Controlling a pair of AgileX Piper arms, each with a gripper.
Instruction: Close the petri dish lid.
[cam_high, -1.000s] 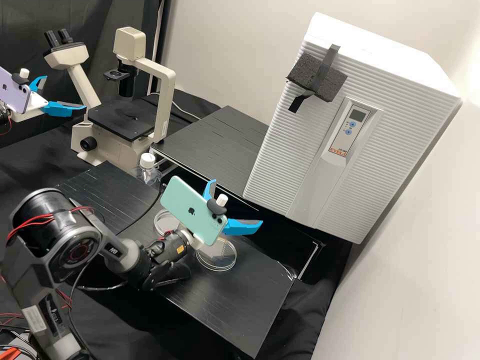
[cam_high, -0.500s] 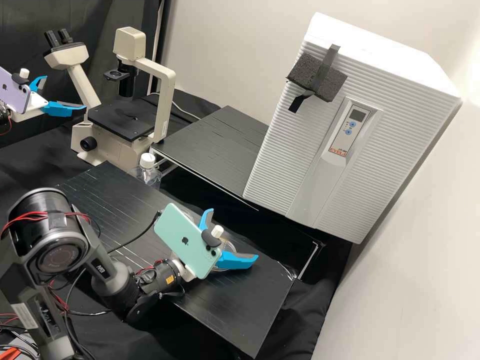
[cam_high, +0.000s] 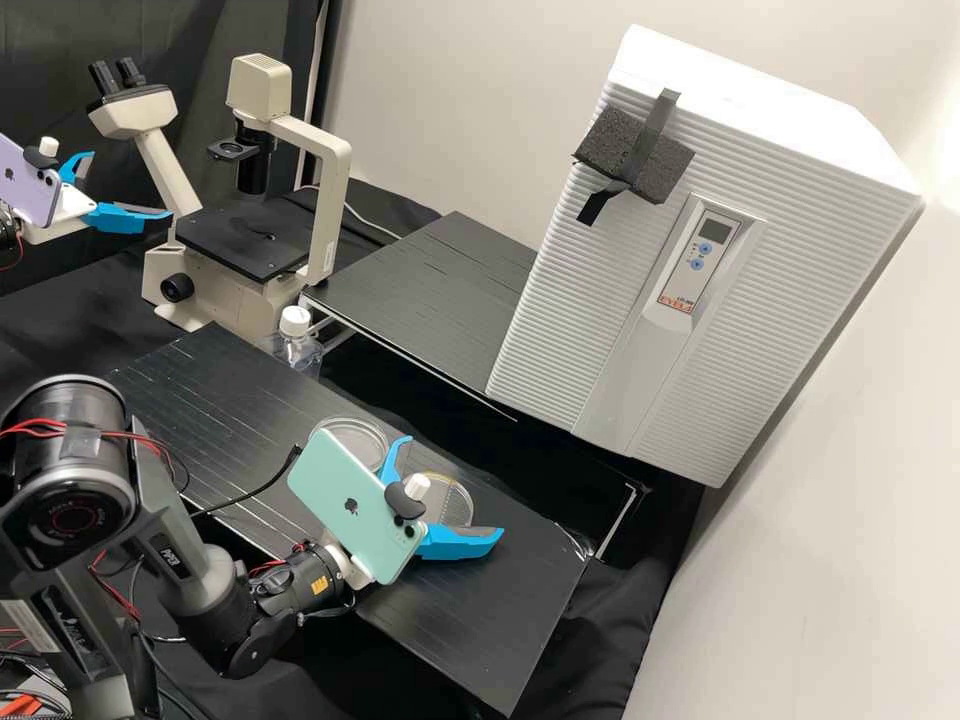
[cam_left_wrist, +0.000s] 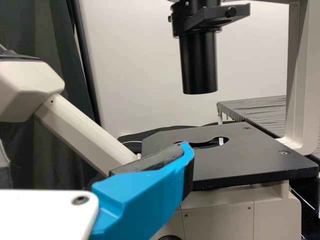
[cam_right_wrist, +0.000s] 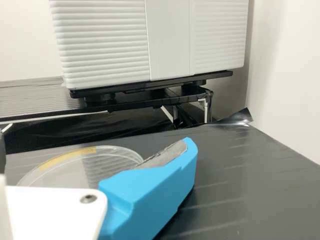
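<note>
I have my right gripper (cam_high: 455, 488) low over the black tabletop (cam_high: 245, 410), near its far long edge, released, with its blue fingers spread apart. The clear round petri piece with a yellow strip on its rim (cam_high: 448, 502) lies on the tabletop by that edge, toward the corner with the crumpled tape (cam_high: 572, 541). From the high view I see it past the gap between my right fingers; in my right wrist view one finger (cam_right_wrist: 155, 187) overlaps it, and I can't tell whether they touch. A second clear round piece (cam_high: 362, 441) lies just beside it along the same edge, partly behind the green phone (cam_high: 350, 510) on my right arm. I can't tell which is the dish and which the lid. My left gripper (cam_high: 132, 184) is up by the microscope (cam_high: 330, 210), also released, its fingers wide apart. The capped bottle (cam_high: 297, 352) stands just past the far edge, and the white ribbed cabinet (cam_high: 560, 300) sits on the shelf (cam_high: 420, 300) beyond.
</note>
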